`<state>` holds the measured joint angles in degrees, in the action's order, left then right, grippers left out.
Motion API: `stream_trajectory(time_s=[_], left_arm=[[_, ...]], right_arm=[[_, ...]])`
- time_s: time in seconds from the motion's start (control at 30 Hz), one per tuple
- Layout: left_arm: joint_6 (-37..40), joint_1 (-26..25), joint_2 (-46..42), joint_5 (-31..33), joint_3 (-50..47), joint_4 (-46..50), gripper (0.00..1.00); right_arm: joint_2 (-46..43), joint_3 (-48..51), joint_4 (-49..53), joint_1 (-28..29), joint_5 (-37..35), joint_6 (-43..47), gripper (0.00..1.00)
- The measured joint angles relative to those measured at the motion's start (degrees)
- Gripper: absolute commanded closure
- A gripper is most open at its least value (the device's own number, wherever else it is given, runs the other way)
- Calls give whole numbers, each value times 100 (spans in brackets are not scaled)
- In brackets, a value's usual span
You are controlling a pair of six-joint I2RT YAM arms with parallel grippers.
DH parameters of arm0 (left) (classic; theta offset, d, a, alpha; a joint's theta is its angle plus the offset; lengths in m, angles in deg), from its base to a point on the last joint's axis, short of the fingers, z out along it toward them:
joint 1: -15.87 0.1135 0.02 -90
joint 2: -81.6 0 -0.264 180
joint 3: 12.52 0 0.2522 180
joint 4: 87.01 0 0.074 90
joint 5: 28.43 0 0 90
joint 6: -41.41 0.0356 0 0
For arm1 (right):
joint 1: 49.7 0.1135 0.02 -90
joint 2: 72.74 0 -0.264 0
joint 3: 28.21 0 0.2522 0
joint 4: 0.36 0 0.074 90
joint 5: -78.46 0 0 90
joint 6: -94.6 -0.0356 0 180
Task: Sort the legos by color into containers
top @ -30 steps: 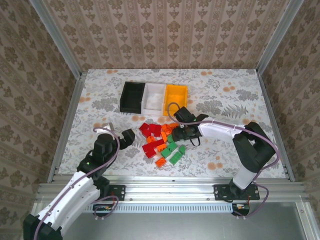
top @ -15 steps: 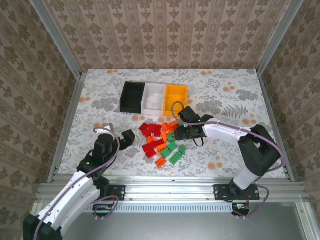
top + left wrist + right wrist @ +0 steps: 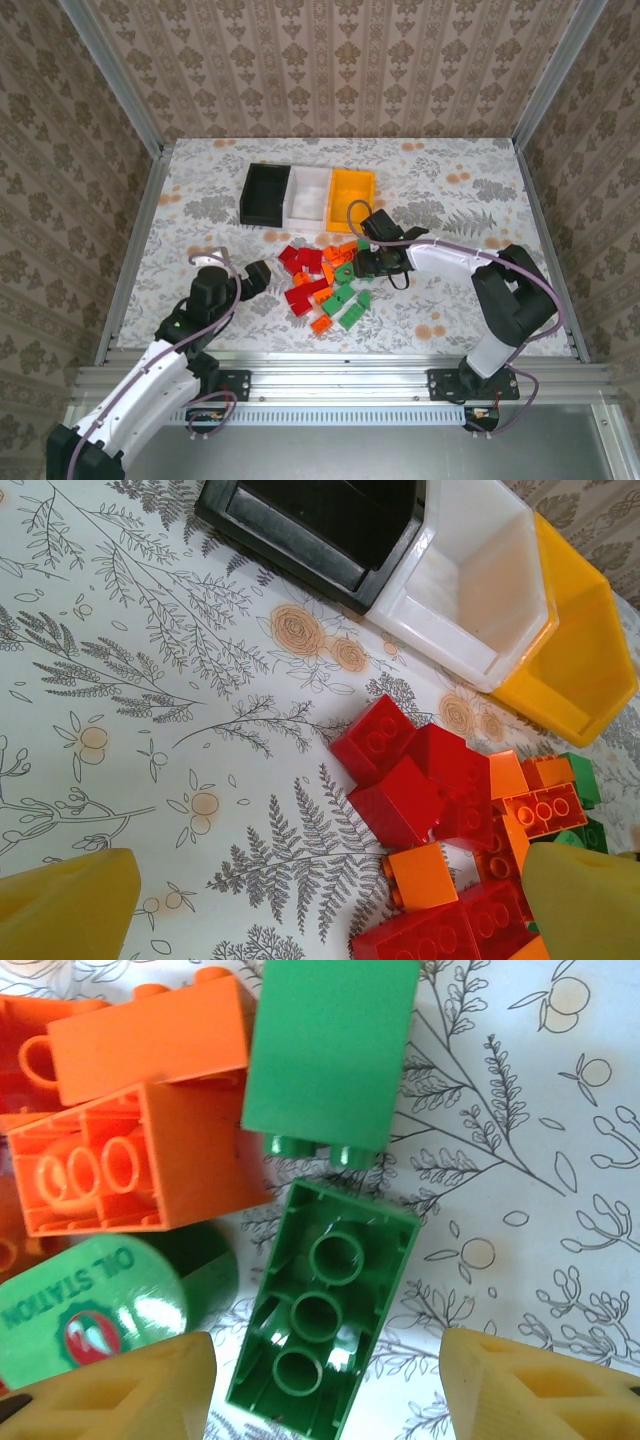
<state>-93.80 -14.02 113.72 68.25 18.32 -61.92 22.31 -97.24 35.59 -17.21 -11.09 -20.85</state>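
The legos (image 3: 322,283) lie in a red, orange and green pile in the middle of the table. My right gripper (image 3: 354,266) is low over the pile's right edge. It is open (image 3: 330,1400), and an upside-down green brick (image 3: 320,1320) lies on the table between its fingers, untouched. Another green brick (image 3: 330,1050) and two orange bricks (image 3: 130,1170) lie just beyond. My left gripper (image 3: 258,275) is open (image 3: 325,920) left of the pile, near the red bricks (image 3: 400,770) and an orange brick (image 3: 420,875). The black bin (image 3: 265,193), white bin (image 3: 309,197) and yellow-orange bin (image 3: 351,193) stand behind.
A round green piece with an "OIL STATION" label (image 3: 90,1310) lies beside the right gripper's left finger. The patterned tablecloth (image 3: 450,300) has free room right of the pile and in front of the bins. Metal rails (image 3: 140,230) edge the table.
The right arm's wrist has shifted slightly right and settled over the pile's right edge. The left arm has barely moved. No brick has been picked up.
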Motion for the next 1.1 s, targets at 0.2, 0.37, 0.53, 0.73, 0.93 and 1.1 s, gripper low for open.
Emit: stream_trajectory(time_s=[0.2,0.37,0.53,0.73,0.93,1.1], left_arm=[[-2,0,-66,0,2,4,0],[-4,0,-74,0,2,2,0],[-4,0,-57,-4,2,0,0],[-4,0,-57,-2,2,-2,0],[-9,0,63,7,2,2,0],[-48,31,127,24,0,7,0]], right_arm=[[149,0,-188,-42,94,0,37],[205,7,-319,-39,151,-22,40],[341,39,-407,-33,15,-46,51],[345,66,-400,44,-481,-52,73],[94,168,-334,107,-662,-24,80],[-601,188,-188,160,-798,-17,80]])
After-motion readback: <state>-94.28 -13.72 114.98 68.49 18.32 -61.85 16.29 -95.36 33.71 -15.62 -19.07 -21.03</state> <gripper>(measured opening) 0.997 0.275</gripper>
